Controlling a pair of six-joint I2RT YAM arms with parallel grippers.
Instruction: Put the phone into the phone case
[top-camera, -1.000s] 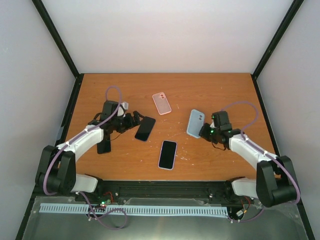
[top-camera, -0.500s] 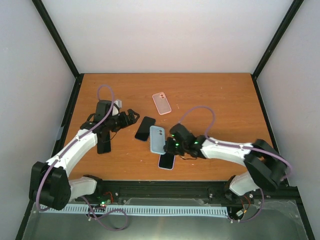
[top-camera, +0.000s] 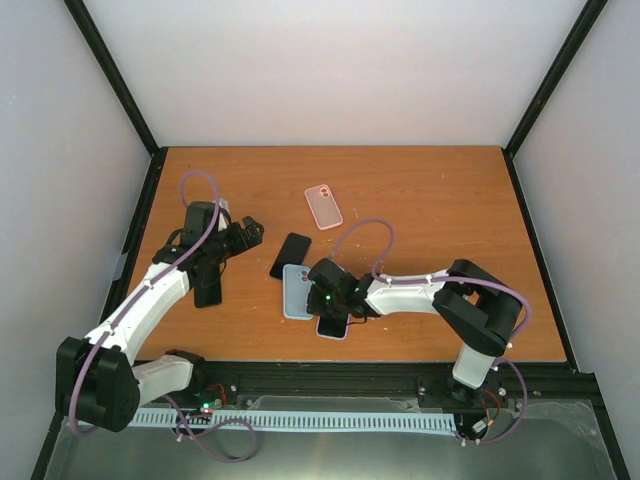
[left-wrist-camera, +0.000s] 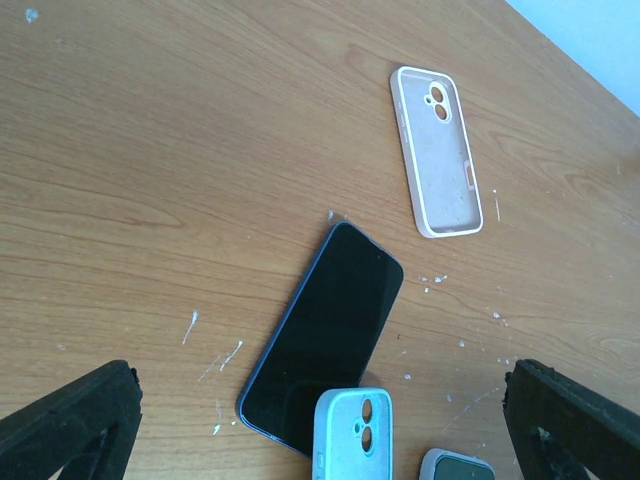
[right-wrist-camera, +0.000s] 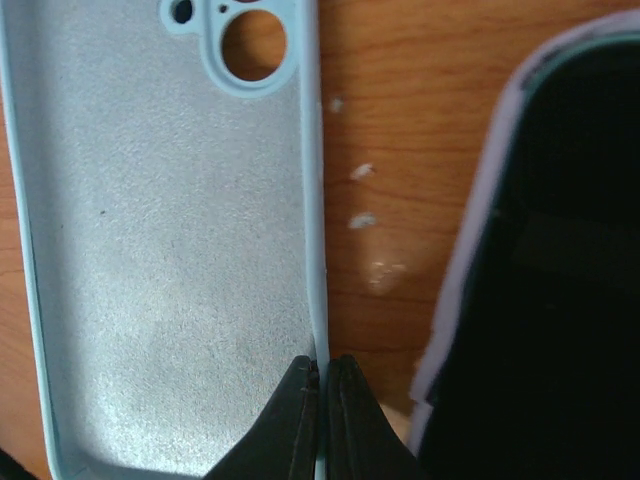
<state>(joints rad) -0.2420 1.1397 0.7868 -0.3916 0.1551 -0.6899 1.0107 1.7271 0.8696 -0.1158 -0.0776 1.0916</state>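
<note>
A bare black phone (top-camera: 291, 255) lies screen up at the table's middle, also in the left wrist view (left-wrist-camera: 325, 345). A light blue case (top-camera: 295, 291) lies open side up just in front of it, its top edge touching or overlapping the phone's near end (left-wrist-camera: 352, 435). My right gripper (top-camera: 318, 285) is shut on the case's right wall (right-wrist-camera: 322, 375); the case's inside (right-wrist-camera: 160, 230) fills the left half of that view. My left gripper (top-camera: 245, 232) is open wide and empty, left of the black phone (left-wrist-camera: 320, 385).
A pink empty case (top-camera: 323, 206) lies behind the phone (left-wrist-camera: 437, 150). A phone in a lilac case (top-camera: 335, 322) lies right beside the blue case (right-wrist-camera: 560, 280). Another dark phone (top-camera: 207, 290) lies under my left arm.
My right arm has swung left across the table with the blue case, from the right side down to the black phone's near end. My left gripper has drawn back a little to the left.
</note>
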